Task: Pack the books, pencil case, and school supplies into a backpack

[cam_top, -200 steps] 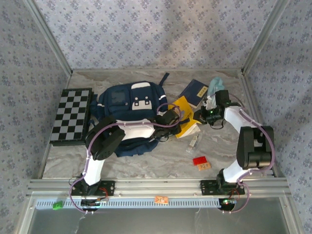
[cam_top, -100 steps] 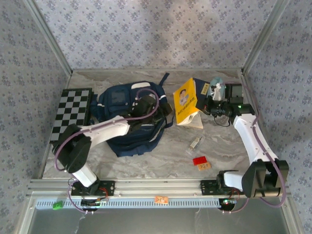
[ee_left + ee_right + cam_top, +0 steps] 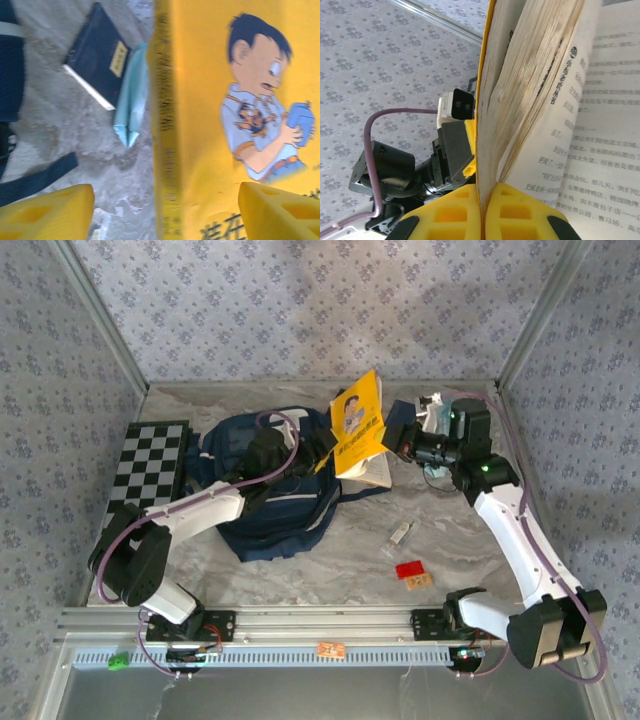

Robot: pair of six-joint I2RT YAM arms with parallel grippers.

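The thin bright yellow paperback book [image 3: 358,425] hangs tilted in the air beside the large navy fabric backpack [image 3: 228,452]. The right gripper [image 3: 482,192] pinches its edge, and the pages fan open: light, floppy. The left gripper [image 3: 165,200] stands spread before the spine, probably the stiffer hold.

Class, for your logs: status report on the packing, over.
Right gripper shut on yellow book, upright by backpack, pages fanning. Left gripper open, facing its cover. Pencil case, navy book on table.
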